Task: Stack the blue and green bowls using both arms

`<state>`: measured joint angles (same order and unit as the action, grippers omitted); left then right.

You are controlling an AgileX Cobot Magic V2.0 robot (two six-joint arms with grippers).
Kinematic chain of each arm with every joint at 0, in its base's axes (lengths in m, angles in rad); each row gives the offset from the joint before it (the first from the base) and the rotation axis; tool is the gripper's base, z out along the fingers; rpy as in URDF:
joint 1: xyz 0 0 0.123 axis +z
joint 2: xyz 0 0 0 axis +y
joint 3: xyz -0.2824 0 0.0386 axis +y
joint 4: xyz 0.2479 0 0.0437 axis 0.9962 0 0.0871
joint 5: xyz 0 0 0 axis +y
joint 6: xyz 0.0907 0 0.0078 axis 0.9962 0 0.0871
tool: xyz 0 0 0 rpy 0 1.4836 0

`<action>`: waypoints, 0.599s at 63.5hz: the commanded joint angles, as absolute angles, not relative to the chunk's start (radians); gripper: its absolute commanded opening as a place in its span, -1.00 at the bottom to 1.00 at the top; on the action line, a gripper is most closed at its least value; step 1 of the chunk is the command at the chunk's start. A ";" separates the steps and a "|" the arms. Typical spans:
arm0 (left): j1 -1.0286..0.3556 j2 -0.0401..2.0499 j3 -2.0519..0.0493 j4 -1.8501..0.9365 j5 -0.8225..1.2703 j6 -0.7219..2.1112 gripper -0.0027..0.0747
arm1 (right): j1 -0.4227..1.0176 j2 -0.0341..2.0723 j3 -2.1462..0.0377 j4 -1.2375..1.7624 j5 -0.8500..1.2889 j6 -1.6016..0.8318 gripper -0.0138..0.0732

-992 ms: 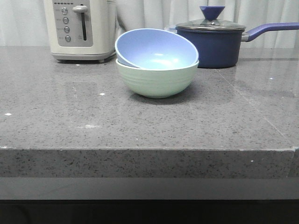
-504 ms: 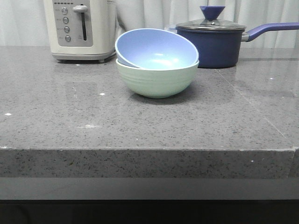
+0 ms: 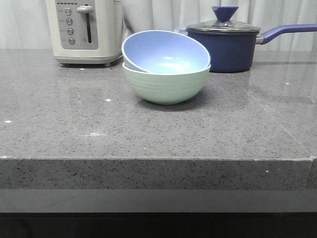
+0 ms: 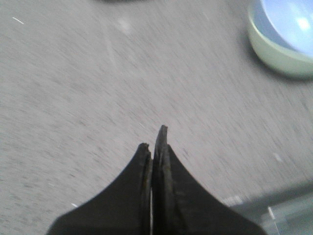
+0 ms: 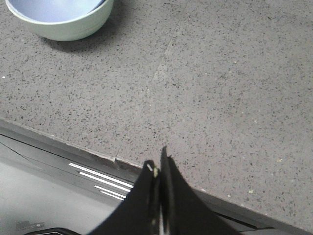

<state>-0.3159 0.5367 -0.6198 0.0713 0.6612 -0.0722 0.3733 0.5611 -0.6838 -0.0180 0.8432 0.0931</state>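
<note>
The blue bowl [image 3: 166, 52] sits tilted inside the green bowl [image 3: 166, 87] at the middle back of the grey counter [image 3: 148, 134]. The stack also shows in the left wrist view, blue bowl [image 4: 293, 22] in green bowl [image 4: 279, 56], and in the right wrist view, blue bowl [image 5: 54, 9] in green bowl [image 5: 73, 27]. My left gripper [image 4: 153, 139] is shut and empty above bare counter, well away from the bowls. My right gripper [image 5: 157, 161] is shut and empty over the counter's front edge. Neither arm shows in the front view.
A cream toaster [image 3: 86, 29] stands at the back left. A dark navy lidded saucepan [image 3: 228, 44] with a long handle stands at the back right, close behind the bowls. The counter's front edge [image 5: 98, 152] runs below my right gripper.
</note>
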 commanded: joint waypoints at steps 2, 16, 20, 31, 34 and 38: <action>-0.189 0.413 -0.480 0.046 0.323 -0.076 -0.98 | 0.372 0.564 -0.711 -0.032 0.773 0.097 -0.81; -0.064 0.146 -0.131 -0.014 -0.069 -0.076 -0.98 | 0.372 0.564 -0.711 -0.032 0.773 0.097 -0.81; -0.051 0.083 -0.074 -0.012 -0.083 -0.076 -0.98 | 0.372 0.564 -0.711 -0.032 0.773 0.097 -0.81; -0.041 0.012 -0.015 -0.012 -0.086 -0.076 -0.98 | 0.372 0.564 -0.711 -0.032 0.773 0.097 -0.81; -0.041 0.008 -0.009 -0.012 -0.086 -0.076 -0.98 | 0.372 0.564 -0.711 -0.032 0.773 0.097 -0.81; -0.041 0.004 -0.001 -0.012 -0.086 -0.076 -0.98 | 0.372 0.564 -0.711 -0.032 0.773 0.097 -0.81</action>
<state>-0.0439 -0.0009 0.0033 0.0243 0.0000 -0.0717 0.3733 0.5611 -0.6838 -0.0180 0.8432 0.0931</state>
